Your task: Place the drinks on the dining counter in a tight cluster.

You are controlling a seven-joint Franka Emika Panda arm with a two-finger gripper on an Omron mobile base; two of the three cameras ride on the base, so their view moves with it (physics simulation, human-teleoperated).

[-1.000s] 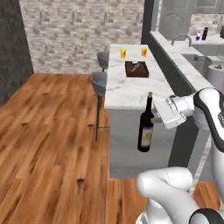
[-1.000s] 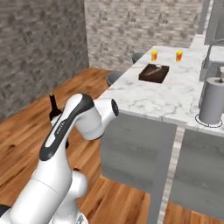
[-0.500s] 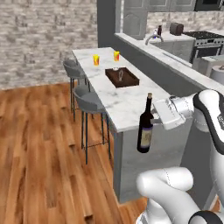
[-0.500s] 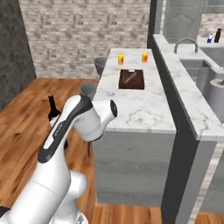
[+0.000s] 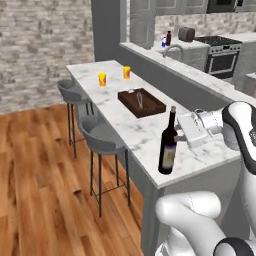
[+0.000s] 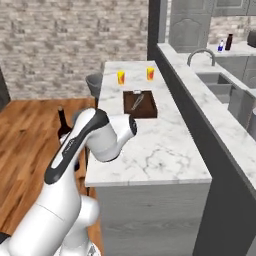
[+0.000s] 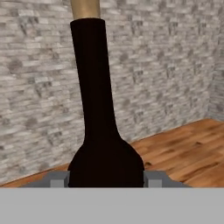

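Wine bottle (image 5: 168, 148), tall, dark, upright: gripped at the shoulder by the gripper (image 5: 178, 134), at the dining counter's (image 5: 145, 131) near end.

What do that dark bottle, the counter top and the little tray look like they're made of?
The wine bottle looks like very dark glass with a smooth finish and a tan, cork-like top; it could equally be plastic. The counter top looks like polished marble: white with grey veins. The tray looks like dark brown wood, with a matt finish and raised edges.
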